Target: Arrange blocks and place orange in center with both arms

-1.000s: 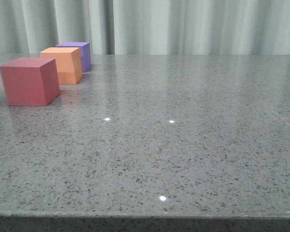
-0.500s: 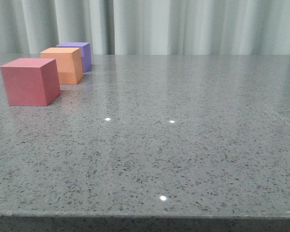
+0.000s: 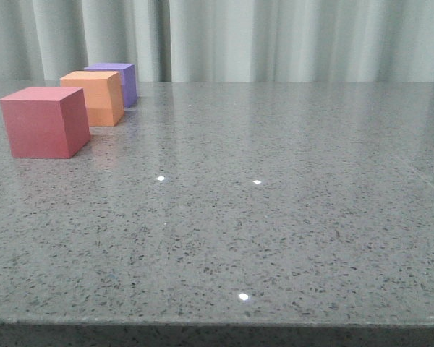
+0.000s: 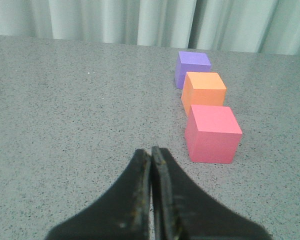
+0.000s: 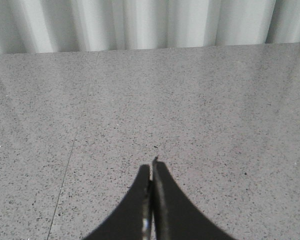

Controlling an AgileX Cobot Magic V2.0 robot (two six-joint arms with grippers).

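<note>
Three cubes stand in a row at the far left of the table: the red-pink cube [image 3: 43, 121] nearest, the orange cube [image 3: 94, 97] in the middle, the purple cube [image 3: 118, 82] farthest. The left wrist view shows them too: red-pink [image 4: 212, 134], orange [image 4: 204, 92], purple [image 4: 192, 68]. My left gripper [image 4: 151, 151] is shut and empty, short of the red-pink cube and off to its side. My right gripper [image 5: 151, 168] is shut and empty over bare table. Neither gripper shows in the front view.
The grey speckled table [image 3: 275, 202] ends at a front edge at the bottom of the front view. Pale curtains [image 3: 275, 36] hang behind the table's far edge. A thin seam line [image 5: 70, 155] runs across the tabletop in the right wrist view.
None among the cubes. A dark shade at the front view's left edge beside the red-pink cube, seen a second ago, is gone.
</note>
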